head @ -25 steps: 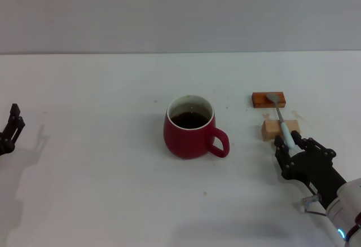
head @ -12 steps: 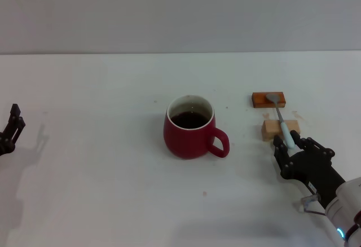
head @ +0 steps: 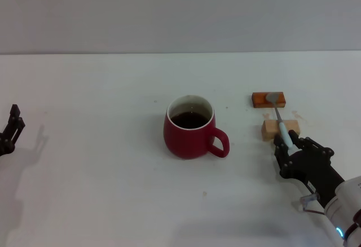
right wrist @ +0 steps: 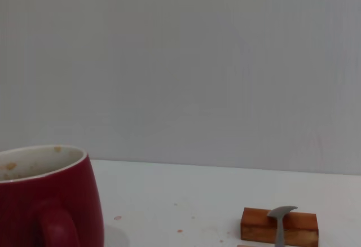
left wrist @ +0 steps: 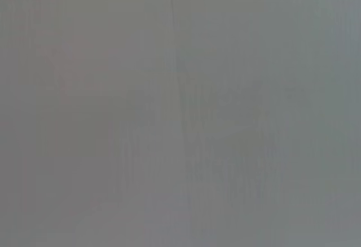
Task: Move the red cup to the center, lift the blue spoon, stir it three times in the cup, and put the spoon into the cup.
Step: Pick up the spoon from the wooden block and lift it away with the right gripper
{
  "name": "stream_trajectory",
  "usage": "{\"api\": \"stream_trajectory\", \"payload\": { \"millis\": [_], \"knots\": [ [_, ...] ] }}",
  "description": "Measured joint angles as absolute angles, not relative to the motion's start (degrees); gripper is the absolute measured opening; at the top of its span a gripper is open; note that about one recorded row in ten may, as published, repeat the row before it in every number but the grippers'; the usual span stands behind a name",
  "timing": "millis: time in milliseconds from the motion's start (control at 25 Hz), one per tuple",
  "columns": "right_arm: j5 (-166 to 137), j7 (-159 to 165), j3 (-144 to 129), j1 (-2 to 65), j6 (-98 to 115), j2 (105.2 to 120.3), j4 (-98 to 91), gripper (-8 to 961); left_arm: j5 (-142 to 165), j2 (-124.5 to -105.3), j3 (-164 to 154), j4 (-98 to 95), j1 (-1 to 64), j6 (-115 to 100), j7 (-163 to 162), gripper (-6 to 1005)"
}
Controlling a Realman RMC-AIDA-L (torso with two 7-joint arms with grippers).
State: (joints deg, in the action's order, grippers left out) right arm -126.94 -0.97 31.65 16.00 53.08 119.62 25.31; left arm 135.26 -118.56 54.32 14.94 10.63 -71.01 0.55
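The red cup (head: 189,130) stands mid-table with dark liquid inside and its handle turned toward my right side; it also fills the near corner of the right wrist view (right wrist: 48,202). To its right lies the blue spoon (head: 282,124), its grey bowl (right wrist: 281,212) on the orange-brown block (head: 268,98) and its pale handle across the tan block (head: 280,128). My right gripper (head: 286,141) sits low at the handle's near end, with the handle tip reaching into it. The spoon still rests on both blocks.
My left gripper (head: 12,126) is parked open at the far left edge of the white table (head: 101,89), well away from the cup. The left wrist view shows only a blank grey surface. A grey wall rises behind the table.
Almost nothing: my right gripper has closed slightly. Cup, spoon, blocks and left arm stay where they were.
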Motion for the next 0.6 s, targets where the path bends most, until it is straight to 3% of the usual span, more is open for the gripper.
{"api": "stream_trajectory", "payload": {
  "millis": [240, 480, 600],
  "knots": [
    [-126.9, -1.0, 31.7, 16.0, 53.1, 119.62, 25.3, 334, 135.3, -118.56, 54.3, 14.9, 10.5, -71.0, 0.6, 852],
    [-126.9, -1.0, 31.6, 15.9, 53.1, 119.62, 25.5, 177, 135.3, -118.50, 54.3, 14.9, 10.5, -71.1, 0.7, 852],
    [-126.8, -1.0, 31.8, 15.6, 53.1, 119.62, 25.9, 161, 135.3, -118.48, 54.3, 14.8, 10.5, -71.1, 0.8, 852]
  ]
}}
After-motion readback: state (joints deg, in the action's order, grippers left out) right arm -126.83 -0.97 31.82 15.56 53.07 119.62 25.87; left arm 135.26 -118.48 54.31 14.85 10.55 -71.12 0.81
